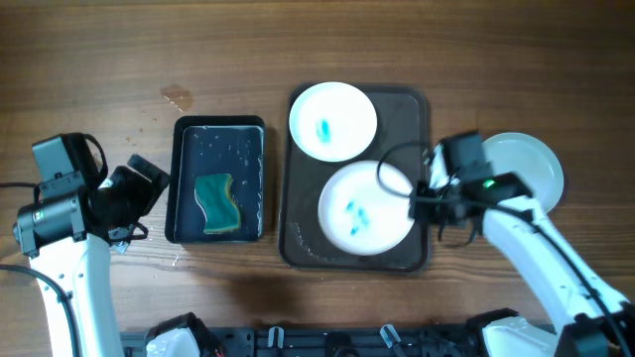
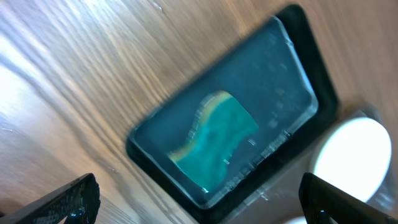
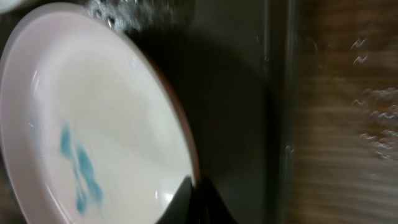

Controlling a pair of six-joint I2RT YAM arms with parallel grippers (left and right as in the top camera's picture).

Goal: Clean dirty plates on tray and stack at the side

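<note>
The dark brown tray point(image 1: 415, 109) holds two white plates. The far plate point(image 1: 332, 121) has a blue-green smear. The near plate point(image 1: 364, 208) is smeared too, and my right gripper point(image 1: 419, 198) is shut on its right rim. In the right wrist view the gripper point(image 3: 196, 202) pinches the edge of that plate point(image 3: 106, 112), one finger on the inside and one outside. A third plate point(image 1: 531, 169) with no marks lies on the table right of the tray. My left gripper point(image 1: 139, 193) hangs open left of the black tray, holding nothing.
A small black tray point(image 1: 187, 178) with a green sponge point(image 1: 218, 203) lies left of the brown tray. In the left wrist view the sponge point(image 2: 214, 140) lies in this wet tray point(image 2: 298, 62), ahead of the open gripper point(image 2: 199, 211).
</note>
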